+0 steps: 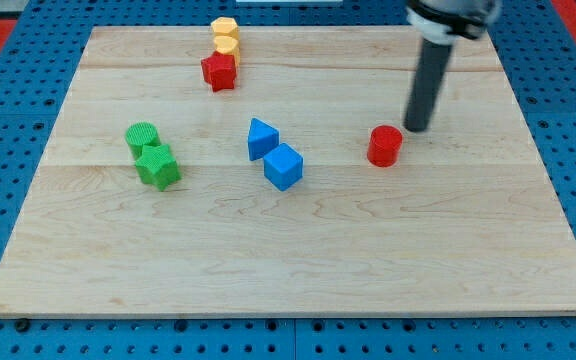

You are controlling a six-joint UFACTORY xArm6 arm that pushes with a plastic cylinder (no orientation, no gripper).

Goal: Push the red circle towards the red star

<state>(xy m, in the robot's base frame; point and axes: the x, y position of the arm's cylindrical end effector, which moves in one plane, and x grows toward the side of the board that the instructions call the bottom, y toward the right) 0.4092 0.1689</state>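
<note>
The red circle (384,145) sits on the wooden board right of the centre. The red star (219,72) lies near the view's top, left of centre, touching the yellow blocks above it. My tip (417,129) stands just to the upper right of the red circle, close to it, with a small gap. The dark rod rises from the tip towards the view's top right.
Two yellow blocks (226,36) are stacked in line just above the red star. A blue triangle-like block (261,137) and a blue cube (283,166) sit at the centre. A green circle (141,137) and a green star (157,165) lie at the left. The board's edge (288,318) runs along the view's bottom.
</note>
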